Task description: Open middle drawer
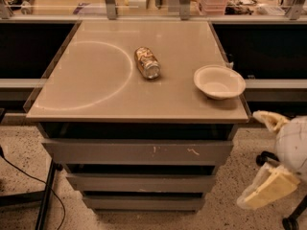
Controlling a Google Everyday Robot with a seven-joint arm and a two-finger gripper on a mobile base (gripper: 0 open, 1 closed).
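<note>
Tan desk (144, 107) over three drawers: gripper (250, 159), jaws apart, near right, could snag the scratched top drawer (120, 152), not the middle drawer (141, 182).

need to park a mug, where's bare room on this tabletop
Widest bare patch: left half of the beige tabletop, left of the lying metal can. White round bowl crowds the right edge. Pincer hangs low right, slightly above tabletop level.

Warm light, speckled floor (21, 147), beige tabletop (91, 80)
</note>
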